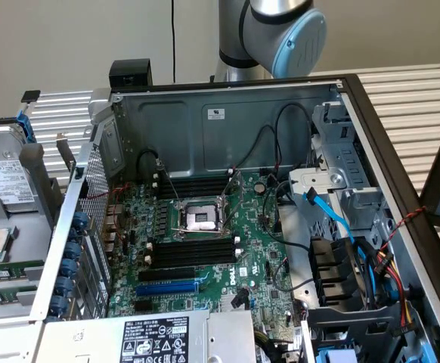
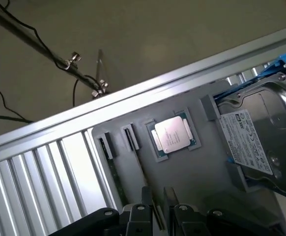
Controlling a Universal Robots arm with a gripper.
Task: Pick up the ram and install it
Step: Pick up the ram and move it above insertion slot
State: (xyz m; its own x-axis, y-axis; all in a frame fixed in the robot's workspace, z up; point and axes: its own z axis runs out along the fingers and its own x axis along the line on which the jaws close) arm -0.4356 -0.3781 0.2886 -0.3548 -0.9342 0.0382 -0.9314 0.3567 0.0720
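Gripper (image 2: 158,219) is hovering with fingers spread open above the grey tray (image 2: 197,169), where the ram (image 2: 141,168) is lying near a processor (image 2: 172,134).

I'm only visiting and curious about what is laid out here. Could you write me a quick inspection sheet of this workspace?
Surface: slatted metal table carrying an open computer case and a grey tray.
Job's things: two ram sticks stand on edge in the tray, not lifted; the black memory slots in the case look empty.
Clutter: processor chip and hard drive, both in the tray.
Grippers: tool open, holding nothing, poised over one ram stick.
Cables: blue cable among other wiring inside the case.
Surroundings: robot arm behind the case, plain wall beyond.
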